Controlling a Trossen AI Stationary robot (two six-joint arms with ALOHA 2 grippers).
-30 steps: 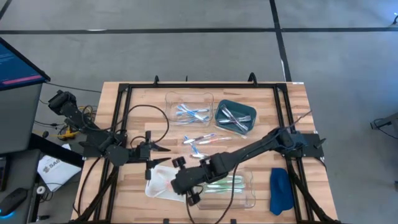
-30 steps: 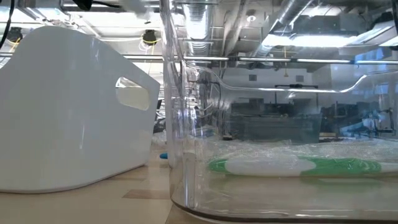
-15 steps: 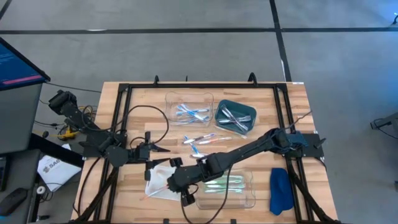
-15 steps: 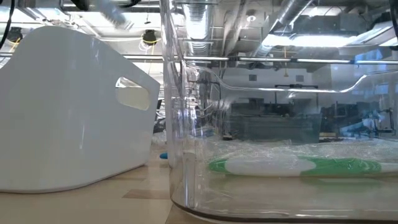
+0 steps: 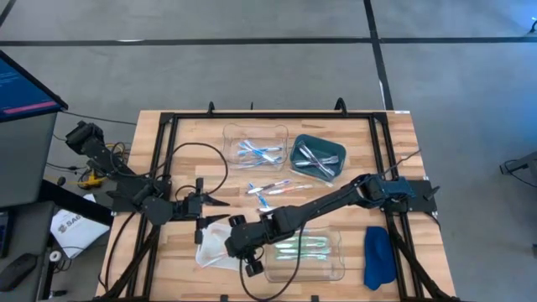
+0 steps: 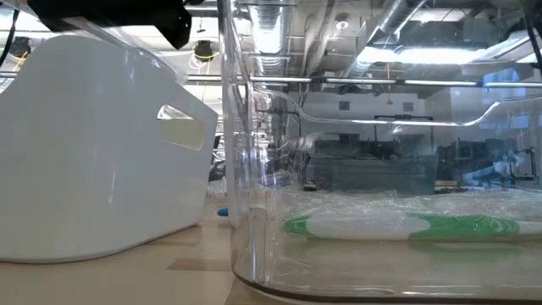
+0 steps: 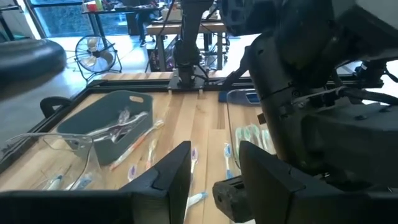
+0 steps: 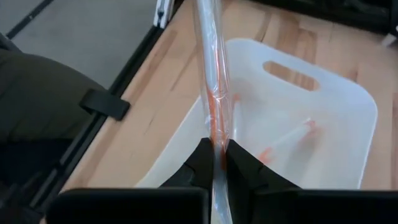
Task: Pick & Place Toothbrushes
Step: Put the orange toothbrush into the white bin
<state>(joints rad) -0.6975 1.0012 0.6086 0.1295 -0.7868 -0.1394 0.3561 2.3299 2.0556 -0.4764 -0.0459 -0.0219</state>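
Observation:
My right gripper (image 5: pixel 230 245) hangs over the white tray (image 5: pixel 210 252) at the table's near left and is shut on an orange-pink toothbrush in a clear wrapper (image 8: pixel 210 74). Another orange-pink toothbrush (image 8: pixel 287 139) lies flat on the tray's floor. In the low view the right gripper (image 6: pixel 110 17) shows dark above the white tray (image 6: pixel 85 144). My left gripper (image 5: pixel 216 201) waits open and empty, left of the tray's far end. Loose toothbrushes (image 5: pixel 273 191) lie on the table's middle. My right gripper pinches the wrapped toothbrush between its two fingers at a point along its shaft (image 8: pixel 215 138). The long free end sticks out ahead of the fingers, along their line. The toothbrush is lifted clear above the white tray.
A clear tray (image 5: pixel 309 250) with green toothbrushes (image 6: pixel 398 225) stands right of the white one. A clear tray (image 5: pixel 256 147) with blue toothbrushes and a teal tray (image 5: pixel 317 157) with white-grey ones stand at the far middle. A blue cloth (image 5: pixel 377 256) lies near right.
My right gripper has come down with the orange-pink toothbrush over the white tray: it now shows at the top of the low view.

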